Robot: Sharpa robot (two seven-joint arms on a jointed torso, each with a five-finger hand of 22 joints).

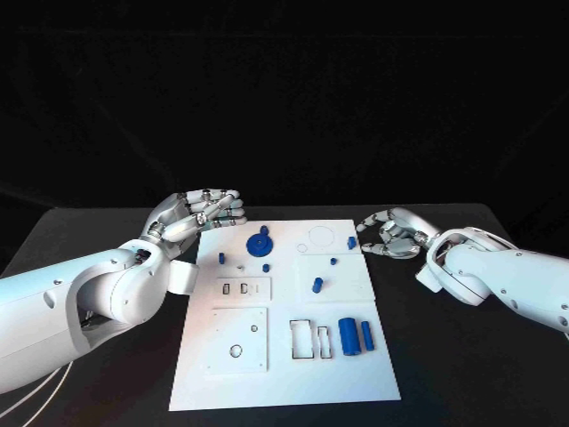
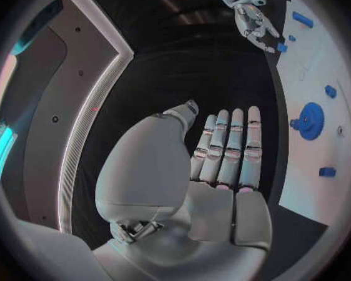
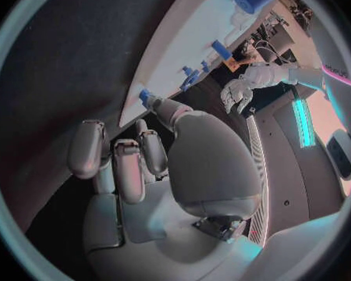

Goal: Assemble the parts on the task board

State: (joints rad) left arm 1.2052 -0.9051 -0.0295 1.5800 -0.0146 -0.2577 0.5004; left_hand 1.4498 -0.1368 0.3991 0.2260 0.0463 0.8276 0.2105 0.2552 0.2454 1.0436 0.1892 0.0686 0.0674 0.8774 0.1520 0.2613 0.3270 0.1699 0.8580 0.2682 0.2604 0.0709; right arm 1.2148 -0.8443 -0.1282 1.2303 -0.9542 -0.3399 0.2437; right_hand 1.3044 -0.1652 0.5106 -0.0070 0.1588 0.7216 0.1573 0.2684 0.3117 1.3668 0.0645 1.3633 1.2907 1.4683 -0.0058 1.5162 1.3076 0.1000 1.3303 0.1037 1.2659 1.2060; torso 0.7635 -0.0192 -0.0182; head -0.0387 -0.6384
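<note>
Start from the board (image 1: 298, 382) on the bench (image 1: 92, 236). At the board's near right, two blue cylinders (image 1: 356, 335) lie side by side next to the open slots; nothing is touching them, so leave them for later. Towards the board's middle a few small blue pieces sit loose. The blue gear (image 1: 259, 242) is further back, on the board's far left part.

The step in hand seems to be at the board's far right edge. Your right hand (image 1: 389, 233) is just off that edge with its fingers curled in and the thumb reaching to a small blue peg (image 1: 350, 242). I cannot tell whether the peg is actually pinched or only touched. Confirm a firm two-sided hold before you lift, and raise it straight up so it doesn't tip or skid off the edge.

Your left hand (image 1: 208, 212) hovers at the board's far left corner, fingers (image 2: 234, 143) straight out and holding nothing. Keep it clear of the gear, ready to press on the board if it slides.
</note>
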